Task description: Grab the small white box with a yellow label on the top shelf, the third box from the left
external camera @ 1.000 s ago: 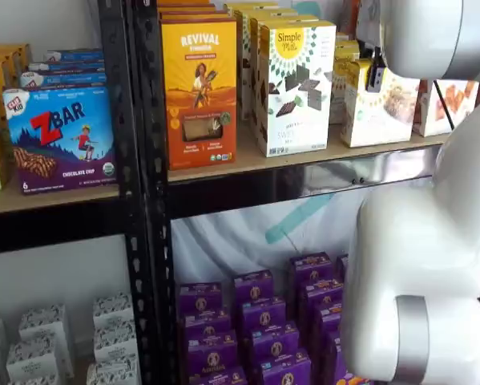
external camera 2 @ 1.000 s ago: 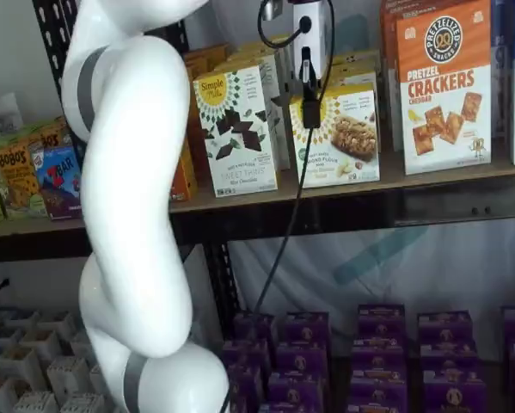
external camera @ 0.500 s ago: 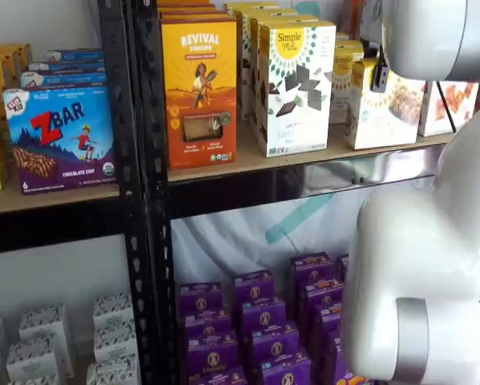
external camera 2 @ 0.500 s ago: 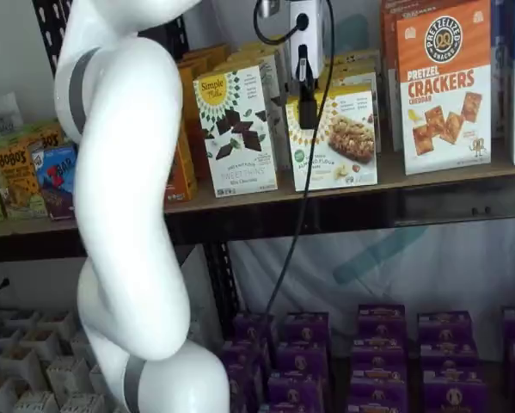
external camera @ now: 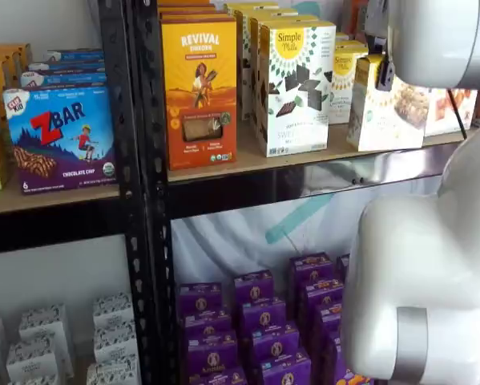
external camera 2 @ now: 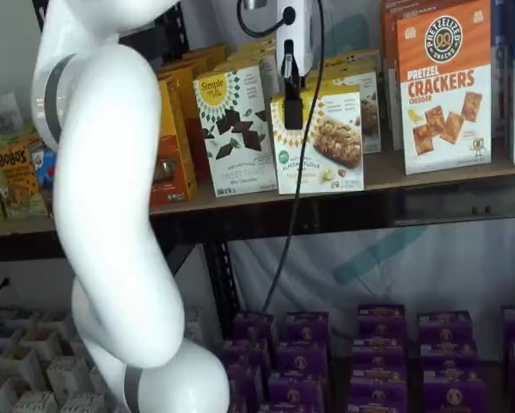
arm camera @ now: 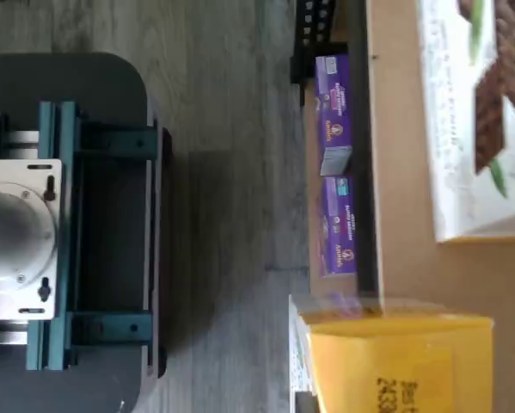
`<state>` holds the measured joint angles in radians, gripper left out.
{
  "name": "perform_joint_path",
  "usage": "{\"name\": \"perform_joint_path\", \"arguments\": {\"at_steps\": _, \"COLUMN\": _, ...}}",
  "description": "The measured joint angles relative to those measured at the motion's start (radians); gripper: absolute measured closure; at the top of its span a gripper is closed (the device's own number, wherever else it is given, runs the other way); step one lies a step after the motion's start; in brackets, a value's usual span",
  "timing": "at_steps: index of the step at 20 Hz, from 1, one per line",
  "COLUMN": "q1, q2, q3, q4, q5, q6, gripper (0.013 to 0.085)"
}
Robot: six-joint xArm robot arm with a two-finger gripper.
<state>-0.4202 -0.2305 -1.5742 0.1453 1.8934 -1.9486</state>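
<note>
The small white box (external camera 2: 326, 142), with a yellow round logo and a baked-bar picture, is tilted and stands out past the front of the top shelf (external camera 2: 429, 172). My gripper (external camera 2: 292, 110) hangs over the box's front left part, its black fingers shut on the box. In a shelf view the box (external camera: 396, 108) and the gripper (external camera: 381, 76) show at the right, partly behind my white arm. In the wrist view a yellow carton top (arm camera: 403, 361) lies close to the camera, over the shelf's front beam.
A taller white box with chocolate pieces (external camera 2: 236, 129) stands just left of the small box, and an orange pretzel cracker box (external camera 2: 444, 82) to its right. Purple boxes (external camera 2: 377, 344) fill the lower shelf. My white arm (external camera 2: 111, 172) blocks the left side. A cable (external camera 2: 296, 198) hangs down.
The gripper has drawn the small white box forward and leftward off the shelf row, and the box now tilts. The arm has swung left with it.
</note>
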Motion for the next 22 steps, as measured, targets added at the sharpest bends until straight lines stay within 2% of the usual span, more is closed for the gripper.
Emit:
{"name": "perform_joint_path", "arguments": {"at_steps": 9, "q1": -0.003, "q2": -0.117, "q3": 0.097, "q4": -0.018, "q5": 0.046, "q6": -0.006, "gripper": 0.0690}}
{"name": "perform_joint_path", "arguments": {"at_steps": 22, "q1": -0.006, "q2": -0.211, "q3": 0.193, "q4": -0.038, "q5": 0.061, "q6": -0.015, "gripper": 0.0690}}
